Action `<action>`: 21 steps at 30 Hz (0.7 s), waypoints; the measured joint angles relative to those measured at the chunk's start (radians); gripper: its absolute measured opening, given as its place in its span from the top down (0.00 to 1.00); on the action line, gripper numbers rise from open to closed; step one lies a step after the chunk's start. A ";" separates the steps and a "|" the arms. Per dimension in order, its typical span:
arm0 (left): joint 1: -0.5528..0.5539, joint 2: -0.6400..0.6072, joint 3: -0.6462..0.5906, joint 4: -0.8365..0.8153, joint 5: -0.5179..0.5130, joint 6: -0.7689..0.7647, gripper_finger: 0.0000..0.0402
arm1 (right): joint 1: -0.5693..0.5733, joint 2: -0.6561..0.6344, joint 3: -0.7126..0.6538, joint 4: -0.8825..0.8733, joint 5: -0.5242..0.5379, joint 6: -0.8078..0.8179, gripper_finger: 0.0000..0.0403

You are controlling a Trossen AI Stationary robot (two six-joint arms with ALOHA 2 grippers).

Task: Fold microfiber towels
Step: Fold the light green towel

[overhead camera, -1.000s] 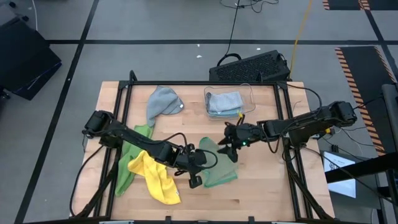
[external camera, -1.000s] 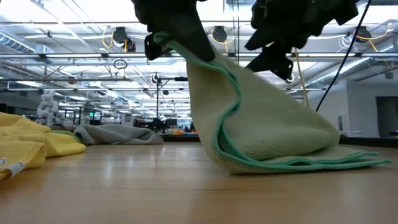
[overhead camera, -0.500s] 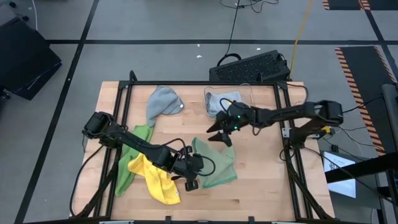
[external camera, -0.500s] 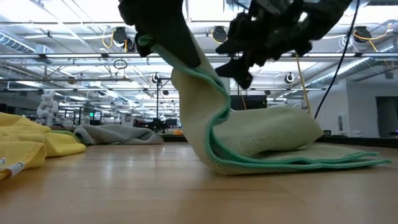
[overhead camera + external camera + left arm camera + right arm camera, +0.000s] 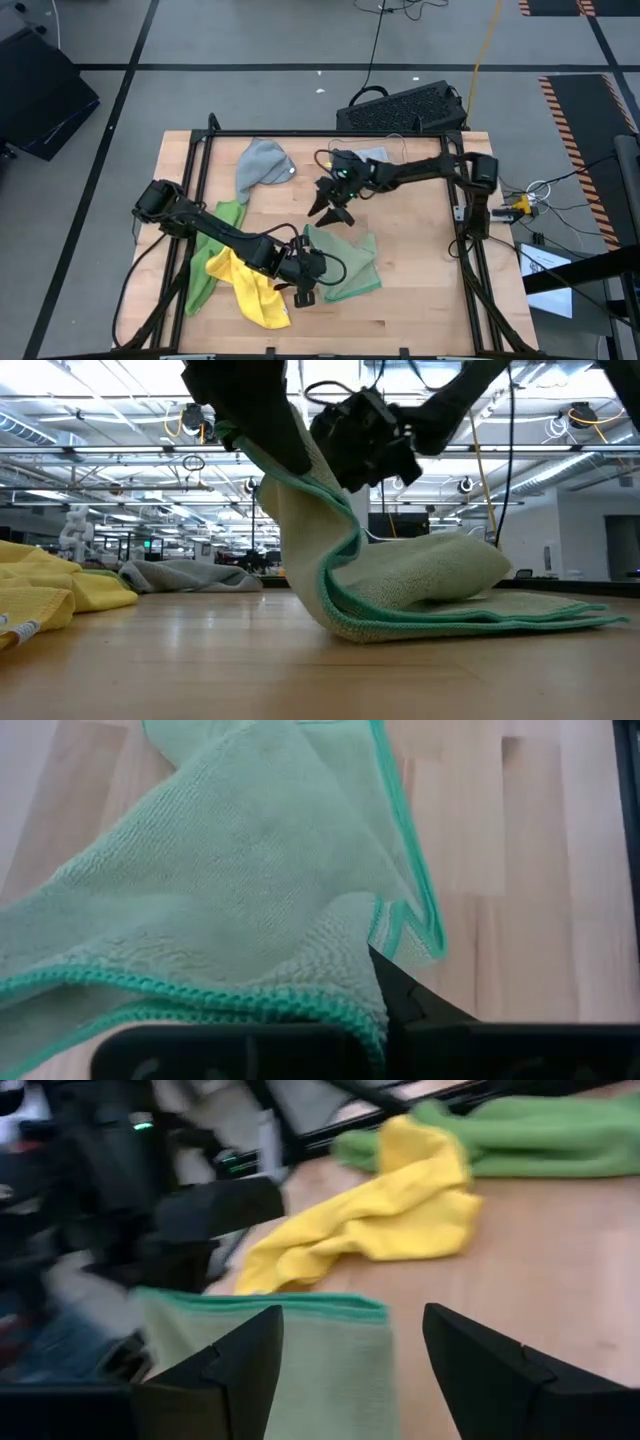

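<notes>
A sage green towel [image 5: 348, 266] with a teal hem lies at the table's middle, its left part raised. It also shows in the low view [image 5: 420, 585]. My left gripper [image 5: 305, 264] is shut on its raised edge. My right gripper [image 5: 331, 204] is open and empty, up in the air beyond the towel toward the far edge. In the right wrist view [image 5: 350, 1370] its fingers frame the towel [image 5: 300, 1350] from afar. A yellow towel [image 5: 250, 285], a bright green towel [image 5: 208, 255] and a grey towel [image 5: 262, 165] lie on the table's left half. My left gripper pinches the sage towel's hemmed edge [image 5: 330, 1005] between its two fingers, coming from the table's left, slanting down. One layer or several, I cannot tell. The held edge [image 5: 265, 455] is lifted; the towel slopes down slack from it, and its right part [image 5: 500, 615] lies on the table.
A clear plastic bin [image 5: 400, 150] with light blue and grey cloths stands at the far middle. A black frame rail [image 5: 330, 133] runs along the table's edges. Bare wood shows right of the sage towel [image 5: 420, 250] and along the near edge.
My right gripper has gone from over the sage towel toward the table's far edge and left. My left gripper has shifted a little toward the left with the held edge. The towel's raised middle has sagged onto its lower layer.
</notes>
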 joint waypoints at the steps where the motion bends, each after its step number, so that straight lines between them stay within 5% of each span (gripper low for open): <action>1: -0.001 0.000 0.000 -0.010 0.003 0.009 0.99 | -0.005 0.020 0.021 -0.003 -0.041 -0.005 0.42; 21: -0.017 0.000 0.000 -0.131 0.028 0.048 1.00 | 0.004 0.304 0.313 -0.083 -0.134 -0.045 0.42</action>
